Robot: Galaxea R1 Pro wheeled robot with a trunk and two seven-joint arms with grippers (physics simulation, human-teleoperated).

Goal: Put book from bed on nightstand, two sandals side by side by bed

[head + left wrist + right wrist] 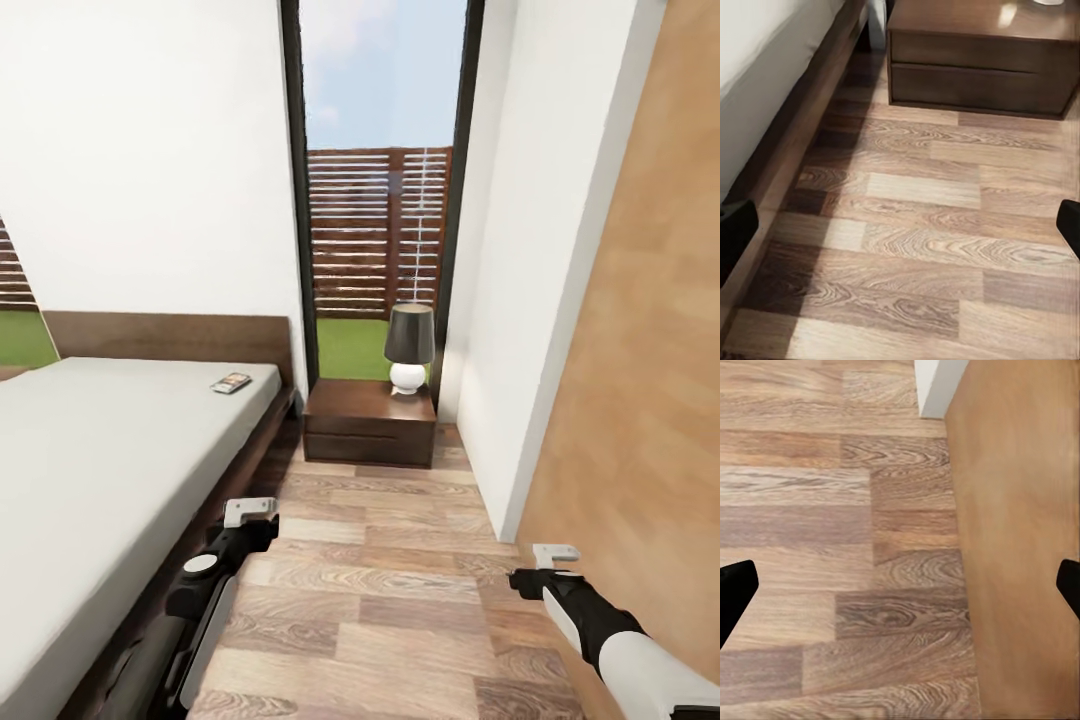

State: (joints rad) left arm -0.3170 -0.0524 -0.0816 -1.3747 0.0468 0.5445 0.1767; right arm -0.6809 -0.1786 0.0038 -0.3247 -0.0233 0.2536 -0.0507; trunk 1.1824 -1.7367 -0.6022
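The book (231, 383), small and dark with an orange band, lies on the pale grey mattress of the bed (90, 470) near the headboard. The dark brown nightstand (370, 422) stands between the bed's head and the white wall, under the tall window; it also appears in the left wrist view (979, 75). My left gripper (250, 511) hangs open above the plank floor beside the bed frame, its dark fingertips (735, 232) wide apart. My right gripper (556, 552) is open too, low over the floor by a wooden panel, with nothing between its fingers (735, 592). The sandals are out of view.
A black-shaded lamp (410, 348) with a white base stands on the nightstand's right side. A light wooden panel (650, 350) and a white wall corner (520, 330) close off the right. A strip of wood-plank floor (390, 560) runs between bed and wall toward the nightstand.
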